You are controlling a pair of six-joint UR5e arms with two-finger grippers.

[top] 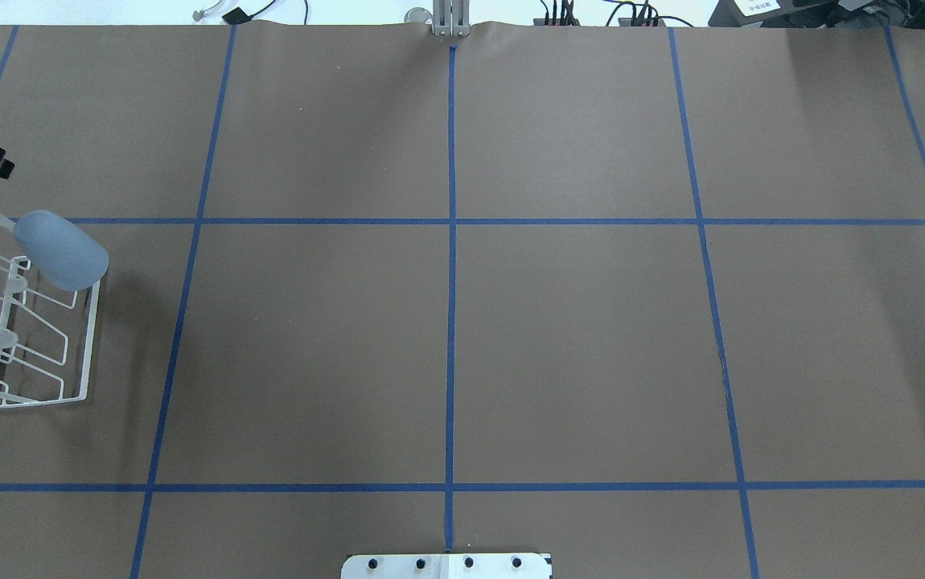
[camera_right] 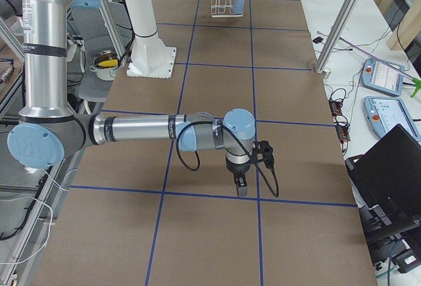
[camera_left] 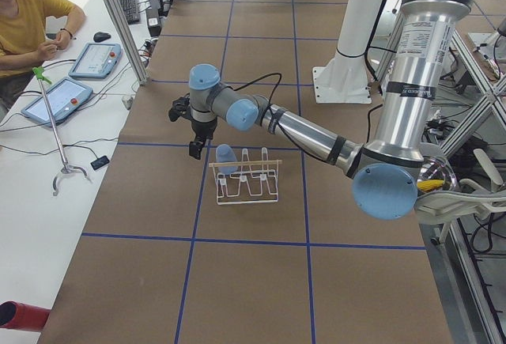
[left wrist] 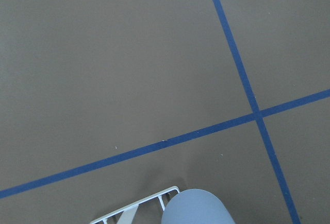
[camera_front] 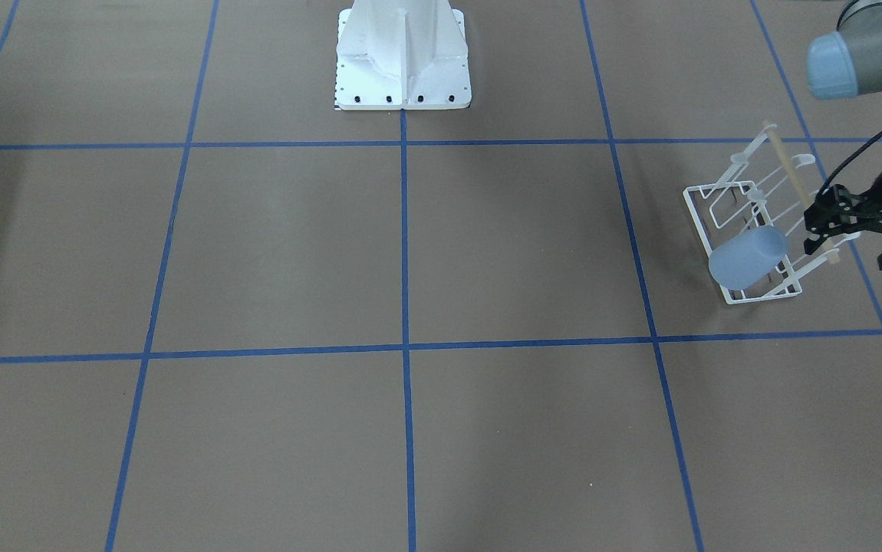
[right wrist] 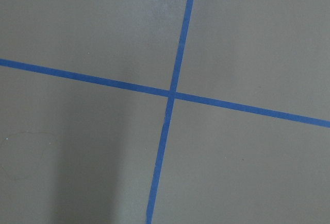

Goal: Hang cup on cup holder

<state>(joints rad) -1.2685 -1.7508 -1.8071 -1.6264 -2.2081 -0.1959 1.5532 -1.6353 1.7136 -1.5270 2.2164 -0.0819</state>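
The pale blue cup (camera_front: 748, 257) hangs mouth-down and tilted on an end prong of the white wire cup holder (camera_front: 696, 218), near the holder's wooden rod (camera_front: 790, 176). The cup (top: 60, 249) and holder (top: 91, 338) stand at the table's far left in the overhead view. My left gripper (camera_front: 821, 226) is open and empty, just beside the rod, apart from the cup. The left wrist view shows the cup's closed end (left wrist: 196, 208) and a holder corner (left wrist: 139, 208). My right gripper (camera_right: 242, 190) hovers low over bare table far from the holder; it is open.
The white robot pedestal (camera_front: 403, 61) stands at the middle of the robot's table edge. Blue tape lines (top: 452, 241) grid the brown table. An operator (camera_left: 24, 28) sits at a side desk with tablets (camera_left: 59, 97), beyond the table edge.
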